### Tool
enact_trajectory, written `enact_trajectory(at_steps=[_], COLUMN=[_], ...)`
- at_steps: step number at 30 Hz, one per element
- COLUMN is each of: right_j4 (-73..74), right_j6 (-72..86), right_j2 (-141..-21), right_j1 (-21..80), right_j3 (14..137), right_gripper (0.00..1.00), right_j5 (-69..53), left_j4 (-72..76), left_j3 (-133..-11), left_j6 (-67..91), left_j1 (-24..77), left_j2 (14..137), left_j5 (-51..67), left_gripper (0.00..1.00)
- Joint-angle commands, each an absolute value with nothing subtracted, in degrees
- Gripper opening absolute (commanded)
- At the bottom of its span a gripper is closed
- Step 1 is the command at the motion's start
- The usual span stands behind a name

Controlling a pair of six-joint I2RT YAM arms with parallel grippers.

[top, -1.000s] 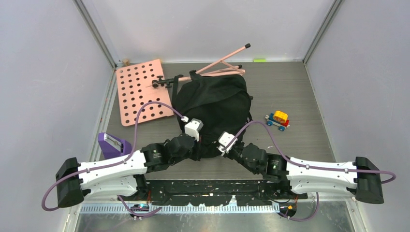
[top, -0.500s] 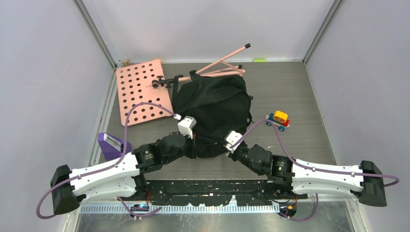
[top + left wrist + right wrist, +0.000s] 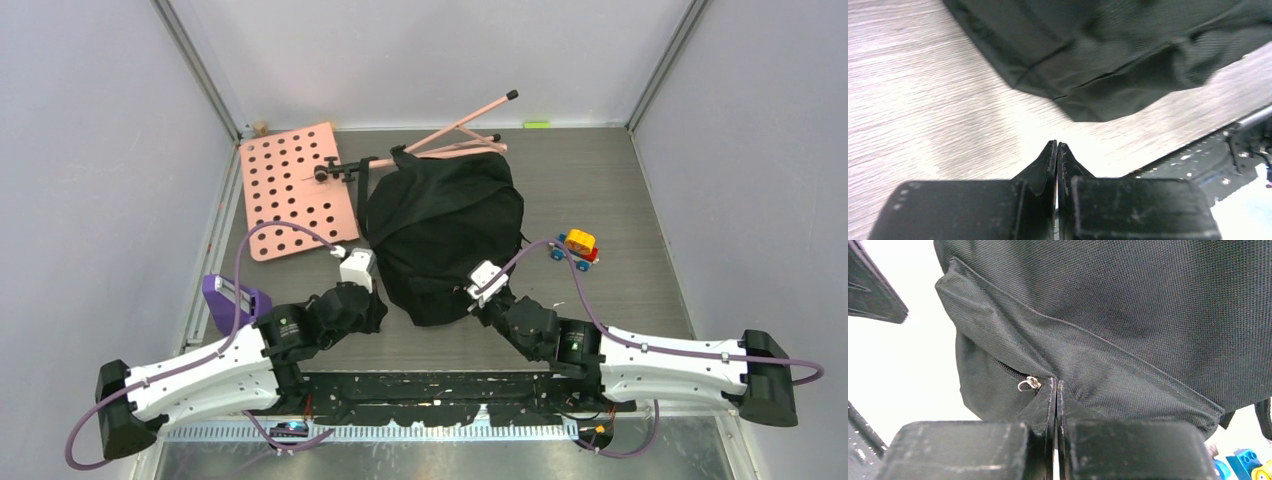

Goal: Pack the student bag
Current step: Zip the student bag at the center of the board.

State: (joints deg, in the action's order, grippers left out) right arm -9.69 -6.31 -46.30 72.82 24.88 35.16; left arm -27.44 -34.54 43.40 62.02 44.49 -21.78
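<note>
Top external: pegboard [image 3: 290, 200] and toy car [image 3: 576, 247] flank the student bag [image 3: 445, 225].

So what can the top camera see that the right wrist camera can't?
Only the top camera shows the pink board, the pink poles and the purple thing. Only the right wrist camera shows the little silver zip pull. Both show the black bag and the toy train, though the wrist camera catches just a corner of the train.

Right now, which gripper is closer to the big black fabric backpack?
The right. The right gripper sits shut at the backpack's near edge, by its zipper pull. The left gripper, also shut, hangs over the grey table off its near-left corner.
</note>
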Motion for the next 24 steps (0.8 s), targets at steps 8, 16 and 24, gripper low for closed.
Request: enact_trajectory(at_steps=[8,16,24], right_j4=[-2.01,17.27,35.39], right_j6=[-1.80,17.94,34.41], right_j2=[-42.60,-40.33,-38.79], right_j1=[71.81,71.48,65.25], right_j3=[33.68,41.27,46.59], right_gripper=[0.53,0.81,0.87], right_j5=[37.30,56.69,57.03], left_j4=[-20.19,-1.83,7.89], left_j3=[-33.18,-32.45,-37.21], left_j6=[35.50,39.55,49.65], left_j1=[61.43,65.10,73.74], left_j2=[43.66,51.24,64.16], left_j5=[-12.97,-9.23,-15.53], left_gripper=[0.17,0.52,0.61])
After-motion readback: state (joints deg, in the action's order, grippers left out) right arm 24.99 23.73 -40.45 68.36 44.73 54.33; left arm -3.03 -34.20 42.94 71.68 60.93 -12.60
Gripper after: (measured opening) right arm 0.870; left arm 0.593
